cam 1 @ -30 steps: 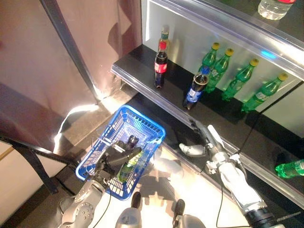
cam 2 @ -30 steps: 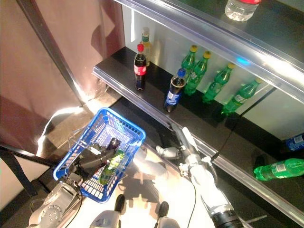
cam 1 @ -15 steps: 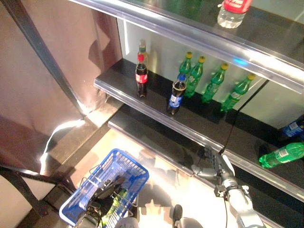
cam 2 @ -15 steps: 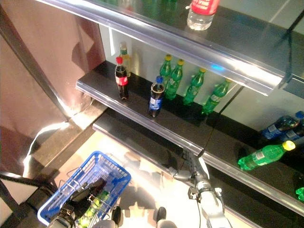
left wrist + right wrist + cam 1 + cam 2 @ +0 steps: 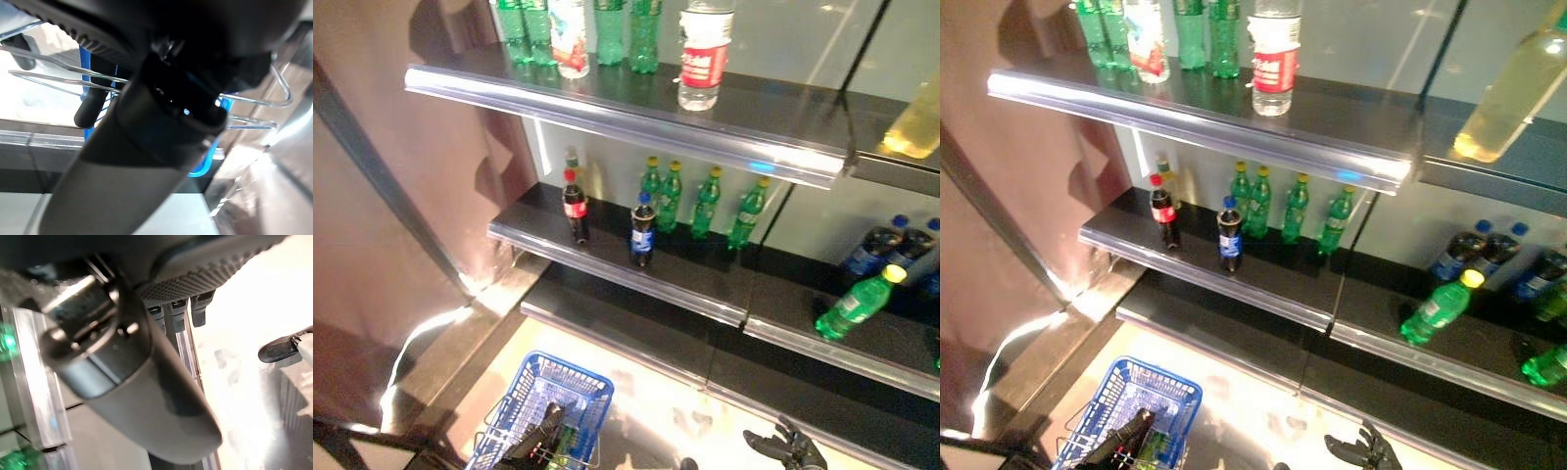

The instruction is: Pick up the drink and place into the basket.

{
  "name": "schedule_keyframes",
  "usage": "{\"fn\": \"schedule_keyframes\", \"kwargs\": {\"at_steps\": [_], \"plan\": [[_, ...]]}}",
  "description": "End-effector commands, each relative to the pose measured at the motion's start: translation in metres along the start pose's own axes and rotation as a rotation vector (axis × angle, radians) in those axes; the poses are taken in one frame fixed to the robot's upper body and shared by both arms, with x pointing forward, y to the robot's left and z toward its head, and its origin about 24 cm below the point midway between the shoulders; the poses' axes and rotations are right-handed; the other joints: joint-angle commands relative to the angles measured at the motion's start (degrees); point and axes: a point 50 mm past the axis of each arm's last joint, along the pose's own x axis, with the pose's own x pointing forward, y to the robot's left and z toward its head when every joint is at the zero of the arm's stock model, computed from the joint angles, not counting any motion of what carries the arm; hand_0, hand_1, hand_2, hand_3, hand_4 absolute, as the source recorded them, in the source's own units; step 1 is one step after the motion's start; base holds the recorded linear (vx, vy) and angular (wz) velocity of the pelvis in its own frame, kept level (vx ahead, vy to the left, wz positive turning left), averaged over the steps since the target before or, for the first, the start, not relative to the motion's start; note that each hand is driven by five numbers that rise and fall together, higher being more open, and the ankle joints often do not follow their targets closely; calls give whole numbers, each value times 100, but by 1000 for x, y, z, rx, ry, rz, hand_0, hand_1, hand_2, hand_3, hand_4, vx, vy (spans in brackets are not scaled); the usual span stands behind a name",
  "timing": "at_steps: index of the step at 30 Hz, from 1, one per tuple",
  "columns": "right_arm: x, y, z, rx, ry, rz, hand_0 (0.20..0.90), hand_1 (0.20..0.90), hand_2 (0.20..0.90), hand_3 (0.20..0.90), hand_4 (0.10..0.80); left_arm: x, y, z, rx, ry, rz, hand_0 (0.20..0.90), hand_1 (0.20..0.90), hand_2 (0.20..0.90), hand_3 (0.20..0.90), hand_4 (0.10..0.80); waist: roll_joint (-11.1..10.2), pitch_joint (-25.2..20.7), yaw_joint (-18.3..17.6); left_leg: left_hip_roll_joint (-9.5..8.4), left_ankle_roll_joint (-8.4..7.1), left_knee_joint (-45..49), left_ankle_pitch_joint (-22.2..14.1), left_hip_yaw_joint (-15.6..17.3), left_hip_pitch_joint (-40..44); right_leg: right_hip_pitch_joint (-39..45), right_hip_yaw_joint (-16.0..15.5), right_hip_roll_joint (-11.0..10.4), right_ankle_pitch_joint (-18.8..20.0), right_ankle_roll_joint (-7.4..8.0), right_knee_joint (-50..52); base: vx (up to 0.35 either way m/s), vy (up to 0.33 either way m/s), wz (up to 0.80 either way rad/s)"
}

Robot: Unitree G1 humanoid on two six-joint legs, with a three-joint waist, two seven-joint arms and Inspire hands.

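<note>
Lower left: left hand (image 5: 536,446) in the basket (image 5: 570,377), fingers' state unclear. Lower right: right hand (image 5: 1363,452), fingers spread, empty; its wrist view shows mostly the hand itself, with shelf edge and floor.

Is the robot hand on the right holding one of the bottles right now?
No. The right robot hand shows at the bottom of the right eye view with spread fingers and nothing in it, below the shelves.

No legible text on any label.

Middle shelf (image 5: 607,269) front lies open beside the cola bottle (image 5: 575,207) and blue-capped bottle (image 5: 642,230) — green bottles (image 5: 705,203) crowd behind.
</note>
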Motion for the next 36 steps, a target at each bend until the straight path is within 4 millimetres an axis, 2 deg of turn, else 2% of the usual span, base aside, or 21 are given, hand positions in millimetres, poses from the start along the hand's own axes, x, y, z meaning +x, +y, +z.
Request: {"fn": "schedule_keyframes", "kwargs": {"at_steps": [1,6,11,12,13,14,15,16,18,21,23,24,26,28,30,34,36], "plan": [[11,-7,45,38,-171,-4,900,900,900,900,800,13,-51,37,62,-125,-307,300,300,300,200,100,258,-24,18,-348,168,38,-317,-94,75,178,-66,177,-353,133,385,40,10,-16],[12,-9,34,47,-98,-19,900,900,900,900,800,14,-49,29,86,-79,-314,300,300,300,200,100,248,-11,-31,-362,189,40,-344,15,120,142,-13,194,-376,124,448,27,32,-13],[12,-13,34,67,-86,-33,900,900,900,900,800,16,-55,20,109,-41,-340,300,300,300,200,100,213,111,-109,-455,253,247,-488,144,113,11,57,130,-315,162,576,-25,157,-18],[12,-15,35,83,-92,-42,900,900,900,900,800,17,-57,19,110,-28,-345,300,300,300,200,100,185,155,-181,-505,266,263,-530,236,125,-153,74,46,-113,275,588,-38,153,-27],[12,-16,35,90,-92,-47,900,900,900,900,800,17,-58,19,116,-21,-347,300,300,300,200,100,179,166,-192,-515,269,260,-542,270,131,-201,84,25,-60,307,590,-59,191,-51],[11,-16,34,93,-86,-41,900,900,900,900,800,18,-59,20,124,-23,-345,300,300,300,200,100,146,210,-257,-533,241,237,-543,397,151,-373,50,-66,194,434,539,-79,96,-85],[11,-16,31,90,-75,-24,900,900,900,900,800,18,-59,23,124,-30,-342,300,300,300,200,100,83,252,-281,-535,167,236,-561,617,181,-630,-248,-208,604,576,485,-100,65,-120],[10,-15,28,97,-67,-17,900,900,900,900,800,17,-59,25,135,-32,-342,300,300,300,200,100,48,307,-263,-511,106,250,-578,803,221,-845,-572,-277,846,665,533,-105,4,-160],[9,-13,23,111,-52,-14,900,900,900,900,800,15,-58,28,154,-32,-350,300,300,300,200,100,26,385,-208,-441,36,221,-558,1150,292,-1025,-1084,-421,1036,743,680,-118,-6,-178],[4,-15,11,144,-37,-21,900,900,900,900,800,12,-52,32,179,-36,-349,300,300,300,200,100,82,436,-222,-257,89,134,-368,1531,263,-987,-1242,-546,852,664,1320,-196,-37,-111],[4,-16,10,150,-29,-30,900,900,900,900,800,12,-51,32,189,-31,-357,300,300,300,200,100,128,386,-201,-182,110,83,-302,1740,191,-833,-1397,-620,672,612,1548,-139,-25,-84],[5,-16,10,128,-22,-23,900,900,900,900,800,13,-52,32,172,-41,-351,300,300,300,200,100,187,296,-188,-88,55,38,-369,1878,203,-605,-1537,-686,416,651,1568,-62,-71,-73],[6,-15,11,118,-18,-22,900,900,900,900,800,14,-53,31,165,-41,-351,300,300,300,200,100,200,233,-156,-1,3,38,-309,2064,173,-434,-1743,-711,273,606,1478,-38,-129,-72],[8,-10,14,84,-18,0,900,900,900,900,800,14,-53,30,134,-61,-334,300,300,300,200,100,166,102,-79,161,-78,38,-171,2403,166,-56,-2179,-579,-14,492,979,-17,-246,-141],[11,-2,17,75,-15,24,900,900,900,900,800,14,-51,30,124,-71,-324,300,300,300,200,100,74,25,-9,290,-117,67,-124,2768,239,189,-2532,-383,-59,441,483,41,-377,-199],[13,7,18,79,-10,41,900,900,900,900,800,14,-51,30,124,-74,-324,300,300,300,200,100,12,17,-71,477,-129,122,-83,3031,318,201,-2490,-235,-114,318,386,111,-391,-141],[12,7,16,82,-11,36,900,900,900,900,800,16,-60,31,139,-44,-350,300,300,300,200,100,28,46,-194,743,-246,468,40,2949,202,119,-2297,-112,-305,133,592,176,-412,-91]]}}
